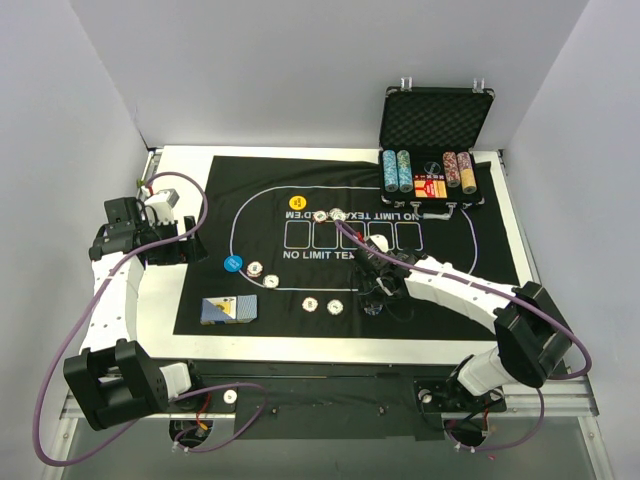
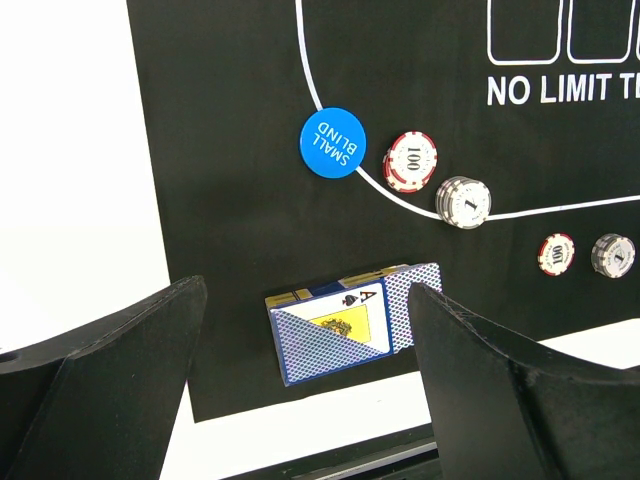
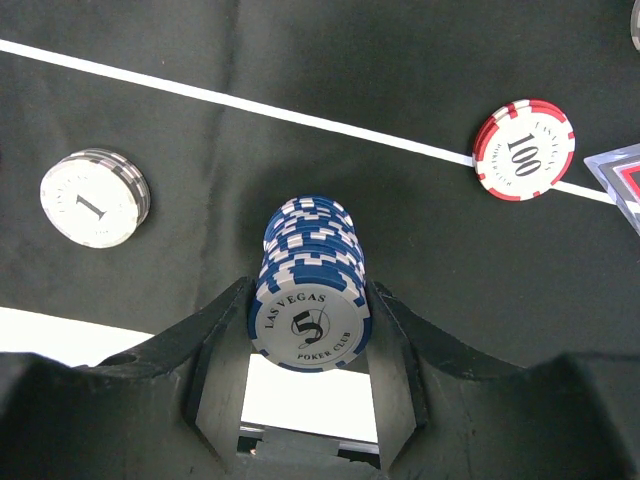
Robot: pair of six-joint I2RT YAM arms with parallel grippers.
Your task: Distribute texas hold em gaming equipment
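A column of blue chips (image 3: 310, 262) is gripped by its rims in the right claw (image 3: 308, 335), presumably for setting down whole, over the mat (image 3: 400, 60) toward the worktop's (image 1: 185, 165) near edge. The left claw (image 1: 168, 246) is held wide and empty at the left edge.

We are seeing matt black cloth on the mat (image 1: 260, 180). The blue chips (image 3: 310, 290) are showing smooth, glossy plastic.

The top external camera looks down from the near side of the table (image 1: 300, 345) over the whole black felt mat (image 1: 300, 168). Each wrist camera sits close above a patch of it.
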